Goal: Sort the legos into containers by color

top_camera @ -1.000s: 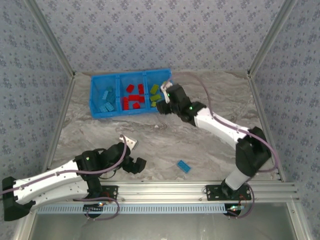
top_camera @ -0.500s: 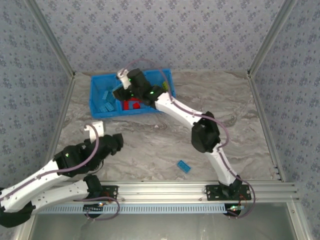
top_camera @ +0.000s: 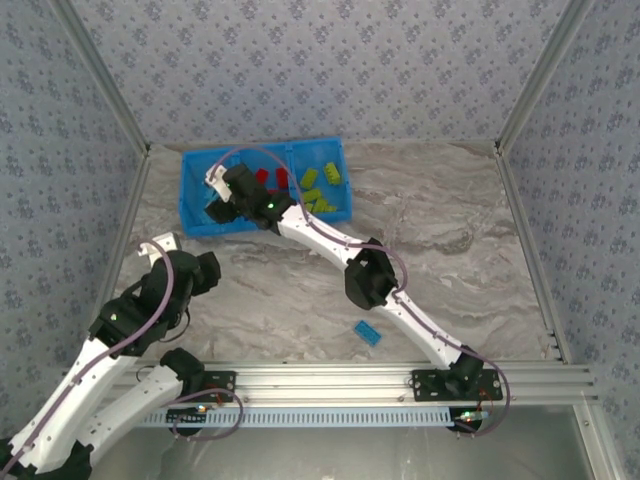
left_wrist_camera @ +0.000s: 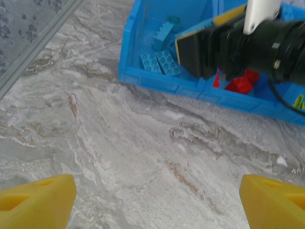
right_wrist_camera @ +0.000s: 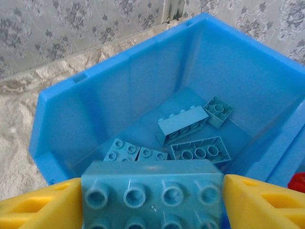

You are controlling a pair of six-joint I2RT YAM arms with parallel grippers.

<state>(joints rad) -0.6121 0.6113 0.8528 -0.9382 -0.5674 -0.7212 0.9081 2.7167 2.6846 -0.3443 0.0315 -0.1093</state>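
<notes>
My right gripper (right_wrist_camera: 152,202) is opening around a light blue brick (right_wrist_camera: 152,188), which spans the gap between both yellow fingers. It hangs over the left compartment of the blue tray (right_wrist_camera: 143,81), where several light blue bricks (right_wrist_camera: 183,124) lie. From above, the right gripper (top_camera: 216,205) reaches over that compartment; red bricks (top_camera: 268,178) fill the middle one and green bricks (top_camera: 322,185) the right one. My left gripper (left_wrist_camera: 157,200) is open over bare table in front of the tray (left_wrist_camera: 157,81). One light blue brick (top_camera: 368,333) lies loose near the front rail.
The right arm stretches diagonally across the table from its base (top_camera: 450,380) to the tray. The left arm (top_camera: 130,320) sits at the near left. Patterned walls and metal frame rails (top_camera: 110,100) enclose the marble table.
The right arm swung left from the green compartment across the tray to the left compartment, carrying the blue brick. The left arm pulled back toward the left.
</notes>
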